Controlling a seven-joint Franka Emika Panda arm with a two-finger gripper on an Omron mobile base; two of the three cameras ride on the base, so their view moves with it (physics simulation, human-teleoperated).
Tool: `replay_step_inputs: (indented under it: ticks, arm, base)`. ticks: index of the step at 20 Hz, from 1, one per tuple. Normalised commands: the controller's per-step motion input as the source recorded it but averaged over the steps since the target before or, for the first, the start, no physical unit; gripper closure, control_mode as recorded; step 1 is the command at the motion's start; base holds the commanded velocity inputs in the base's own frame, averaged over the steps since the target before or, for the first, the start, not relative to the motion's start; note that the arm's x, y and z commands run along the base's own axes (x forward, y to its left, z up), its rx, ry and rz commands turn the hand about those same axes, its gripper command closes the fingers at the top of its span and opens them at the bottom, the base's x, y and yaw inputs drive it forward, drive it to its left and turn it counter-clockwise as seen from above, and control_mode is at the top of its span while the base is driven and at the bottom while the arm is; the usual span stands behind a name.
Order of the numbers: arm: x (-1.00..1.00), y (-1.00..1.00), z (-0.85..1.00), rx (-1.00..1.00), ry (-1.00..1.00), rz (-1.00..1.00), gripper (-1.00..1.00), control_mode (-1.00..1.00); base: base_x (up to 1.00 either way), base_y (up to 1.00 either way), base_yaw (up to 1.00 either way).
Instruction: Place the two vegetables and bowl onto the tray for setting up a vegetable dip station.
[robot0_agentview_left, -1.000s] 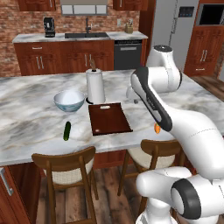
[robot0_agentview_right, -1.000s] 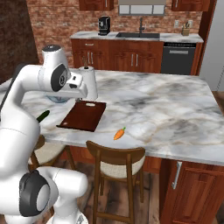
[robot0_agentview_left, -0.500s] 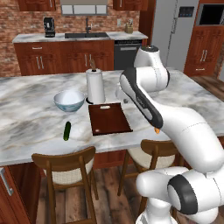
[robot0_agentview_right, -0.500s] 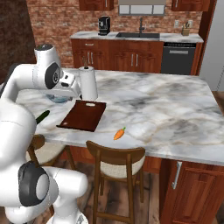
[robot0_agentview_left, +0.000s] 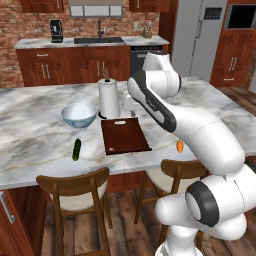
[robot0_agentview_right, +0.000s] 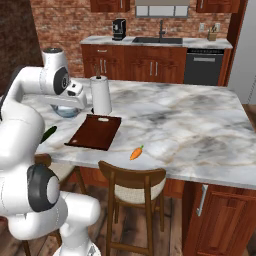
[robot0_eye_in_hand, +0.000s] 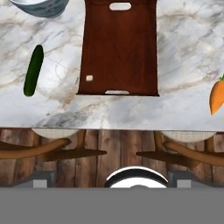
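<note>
On the marble table (robot0_agentview_left: 35, 135): all 4 task items, none stacked.
Tray (robot0_agentview_left: 125, 135): dark red-brown board near the front edge, bare; light slot handle at each short end.
Bowl (robot0_agentview_left: 79, 114): pale, left of the tray, beside the paper towel roll (robot0_agentview_left: 109, 98).
Cucumber (robot0_agentview_left: 76, 149): on marble, left of the tray, apart from it.
Carrot (robot0_agentview_right: 136, 152): on marble, right of the tray, near the table edge.
Fingers: wide apart, holding nothing.
Writing: none legible.
</note>
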Motion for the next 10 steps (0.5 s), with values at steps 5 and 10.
replay_step_inputs:
  ticks: [5, 10]
  arm:
    - [0.29, 0.28, -0.09, 0.00, 0.00, 0.00, -1.00, -1.00]
    - [0.30, 0.22, -0.15, 0.00, 0.00, 0.00, -1.00, -1.00]
  base:
    - [0.00, 0.00, 0.00]
    - [0.00, 0.00, 0.00]
